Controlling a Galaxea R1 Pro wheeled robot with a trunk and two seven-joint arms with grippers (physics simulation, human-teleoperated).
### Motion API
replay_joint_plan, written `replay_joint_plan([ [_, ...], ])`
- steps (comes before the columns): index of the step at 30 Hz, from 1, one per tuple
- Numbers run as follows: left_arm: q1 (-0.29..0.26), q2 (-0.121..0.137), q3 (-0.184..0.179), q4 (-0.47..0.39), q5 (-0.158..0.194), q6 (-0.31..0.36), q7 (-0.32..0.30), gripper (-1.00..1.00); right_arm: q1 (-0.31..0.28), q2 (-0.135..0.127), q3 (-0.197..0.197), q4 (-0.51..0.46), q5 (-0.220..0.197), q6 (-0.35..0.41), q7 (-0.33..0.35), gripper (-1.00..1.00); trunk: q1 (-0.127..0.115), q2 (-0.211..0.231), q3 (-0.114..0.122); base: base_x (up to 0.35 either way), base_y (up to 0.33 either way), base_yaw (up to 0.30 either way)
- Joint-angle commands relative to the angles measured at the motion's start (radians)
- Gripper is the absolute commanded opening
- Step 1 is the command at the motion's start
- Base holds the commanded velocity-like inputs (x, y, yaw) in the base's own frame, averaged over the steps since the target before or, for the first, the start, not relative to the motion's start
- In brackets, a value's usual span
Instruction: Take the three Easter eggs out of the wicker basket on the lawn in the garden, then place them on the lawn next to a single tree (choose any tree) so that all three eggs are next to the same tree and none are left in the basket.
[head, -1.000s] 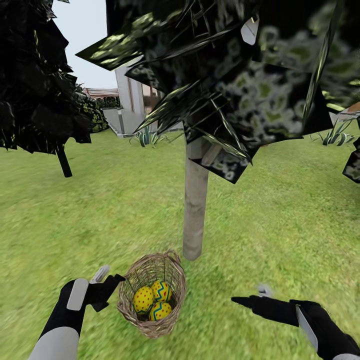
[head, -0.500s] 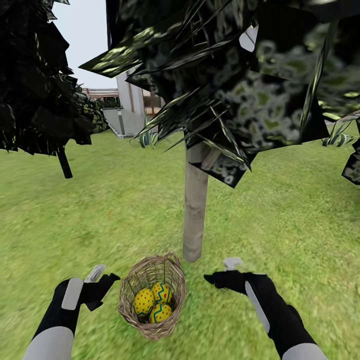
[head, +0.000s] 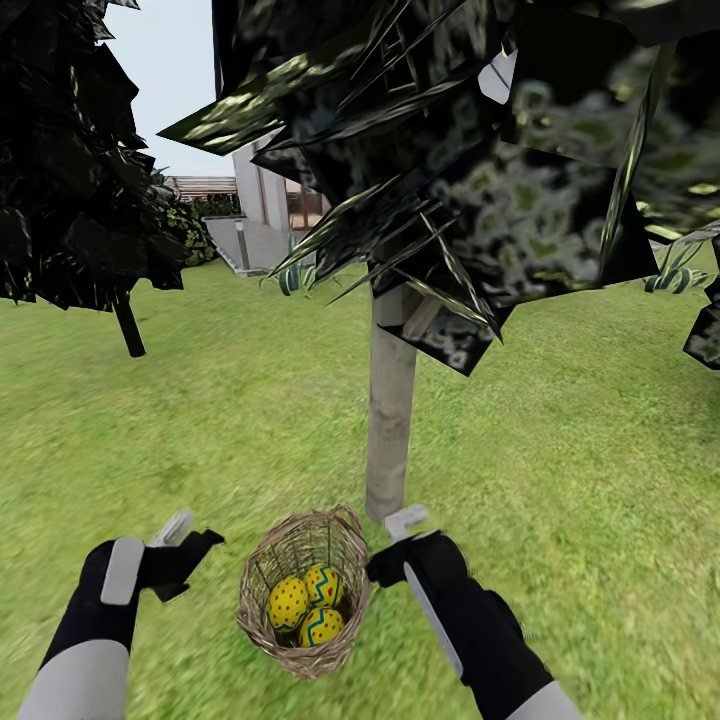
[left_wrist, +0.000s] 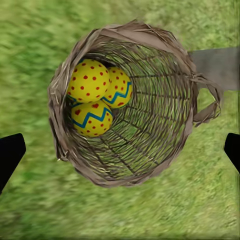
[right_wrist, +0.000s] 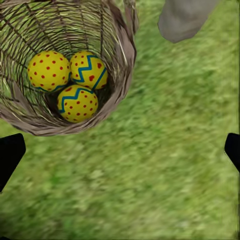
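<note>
Three yellow red-dotted eggs (head: 305, 606) lie in our small brown wicker basket (head: 300, 655), lower centre; our right gripper (head: 385, 565), jaws spread, hovers nearest, just right of its rim.

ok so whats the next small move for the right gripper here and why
Probably ease the open right gripper over the rim of the small brown woven wicker basket and down toward the nearest yellow red-dotted egg. All three eggs lie in the basket, and the gripper sits just outside its rim, by the pale grey-beige tree trunk.
</note>
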Motion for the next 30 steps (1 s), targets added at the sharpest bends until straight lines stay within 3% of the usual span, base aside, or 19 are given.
replay_joint_plan([
  [1,-0.001,0.0,0.0,-0.016,0.01,0.014,0.009,1.0,-0.001,0.002,0.018,0.0,0.003,0.004,-0.007,1.0,0.0,-0.001,-0.001,0.0,0.0,0.0],
  [4,-0.002,-0.003,-0.007,-0.032,0.007,0.031,0.012,1.0,-0.001,0.006,0.078,-0.003,-0.01,0.003,-0.015,1.0,0.0,-0.001,-0.003,0.0,0.0,0.113],
  [8,-0.002,-0.001,-0.047,-0.039,0.007,0.042,0.013,1.0,-0.001,0.016,0.092,-0.005,-0.11,0.006,-0.022,1.0,0.0,-0.001,-0.006,0.0,0.0,0.231],
  [11,-0.002,0.005,-0.062,-0.043,0.008,0.046,0.013,1.0,-0.001,0.017,0.095,-0.004,-0.159,0.007,-0.024,1.0,0.0,-0.001,-0.008,0.0,0.0,0.259],
  [20,-0.002,0.033,-0.066,-0.034,0.009,0.046,0.013,1.0,-0.001,0.014,0.095,-0.007,-0.169,0.006,-0.025,1.0,0.0,-0.001,-0.012,0.021,0.0,0.183],
  [30,-0.002,0.036,-0.065,-0.034,0.007,0.046,0.013,1.0,-0.001,0.013,0.094,0.0,-0.168,0.001,-0.025,1.0,0.0,-0.001,-0.012,0.255,0.0,0.006],
])
